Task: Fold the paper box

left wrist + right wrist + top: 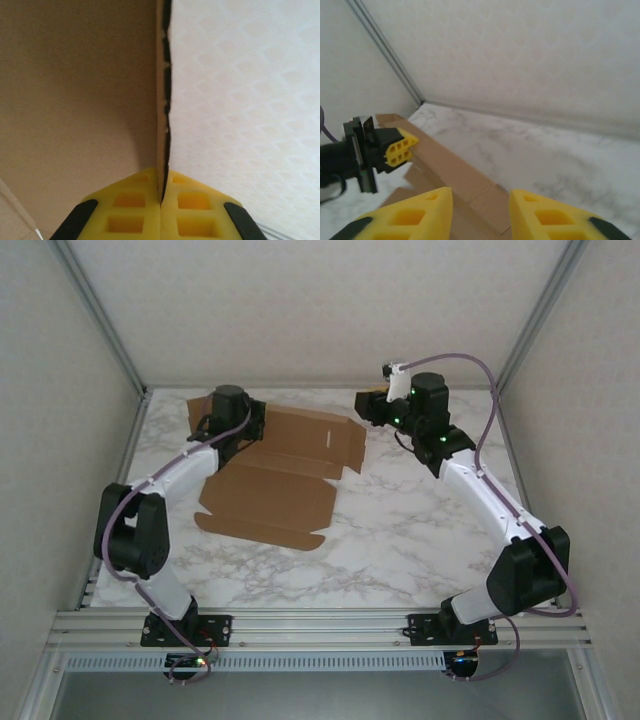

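Note:
The paper box (270,485) is a brown die-cut cardboard sheet lying mostly flat on the marble table, its far strip raised. My left gripper (222,427) is at the sheet's far left. In the left wrist view its yellow fingers (135,210) are shut on the thin edge of a cardboard flap (75,100), which stands upright between them. My right gripper (364,405) hovers just past the sheet's far right corner. It is open (480,212) with nothing between its fingers. Below it runs the raised cardboard strip (455,170), with the left gripper (400,146) at its far end.
White walls with aluminium frame posts (110,330) enclose the marble table (400,530) on three sides. Bare marble lies to the right of the sheet and in front of it. A purple cable (480,390) loops off the right arm.

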Robot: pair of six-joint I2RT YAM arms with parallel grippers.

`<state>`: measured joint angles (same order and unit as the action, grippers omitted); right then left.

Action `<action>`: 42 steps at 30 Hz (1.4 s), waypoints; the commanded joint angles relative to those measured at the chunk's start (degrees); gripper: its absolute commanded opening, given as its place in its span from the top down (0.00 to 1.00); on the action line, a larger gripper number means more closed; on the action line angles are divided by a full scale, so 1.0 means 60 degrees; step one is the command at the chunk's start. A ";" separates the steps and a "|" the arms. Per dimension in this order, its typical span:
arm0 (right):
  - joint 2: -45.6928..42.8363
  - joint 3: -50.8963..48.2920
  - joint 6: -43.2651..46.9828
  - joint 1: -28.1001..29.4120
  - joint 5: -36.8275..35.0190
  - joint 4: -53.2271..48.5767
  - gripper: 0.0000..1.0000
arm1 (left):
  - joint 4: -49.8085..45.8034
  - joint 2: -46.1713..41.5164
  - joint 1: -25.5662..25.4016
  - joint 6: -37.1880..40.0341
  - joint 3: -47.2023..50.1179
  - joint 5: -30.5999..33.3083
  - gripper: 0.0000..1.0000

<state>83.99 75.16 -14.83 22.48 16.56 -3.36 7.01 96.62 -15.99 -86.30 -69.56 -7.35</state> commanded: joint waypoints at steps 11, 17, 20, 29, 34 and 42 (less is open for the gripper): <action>0.0834 -0.0086 -0.5149 0.0031 0.1890 -0.0966 0.50 | 0.4187 -0.0981 -0.0422 -0.1072 0.2779 0.0925 1.00; 0.1203 -0.0369 -0.5368 0.0155 0.2106 -0.0570 0.44 | 0.4300 -0.1270 -0.0414 -0.0812 0.3024 0.0980 1.00; 0.1338 -0.0439 -0.5128 0.0153 0.1918 -0.0749 0.38 | 0.4296 -0.1323 -0.0426 -0.0721 0.3020 0.0905 1.00; 0.2486 0.0452 -0.3766 -0.0046 0.1131 -0.1655 0.36 | 0.4079 -0.1441 -0.0415 -0.0519 0.3213 0.0776 1.00; 0.3104 0.1221 -0.3544 -0.0235 0.0931 -0.1875 0.36 | 0.3739 -0.1426 -0.0450 -0.0329 0.3256 0.0601 1.00; 0.3729 0.2546 -0.3254 -0.0209 0.0965 -0.2807 0.38 | 0.3250 -0.1377 -0.0432 -0.0026 0.3169 0.0962 1.00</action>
<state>105.47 87.99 -36.16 21.63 23.59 -16.91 27.55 90.15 -18.28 -88.07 -50.13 -1.13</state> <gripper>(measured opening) 0.629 0.057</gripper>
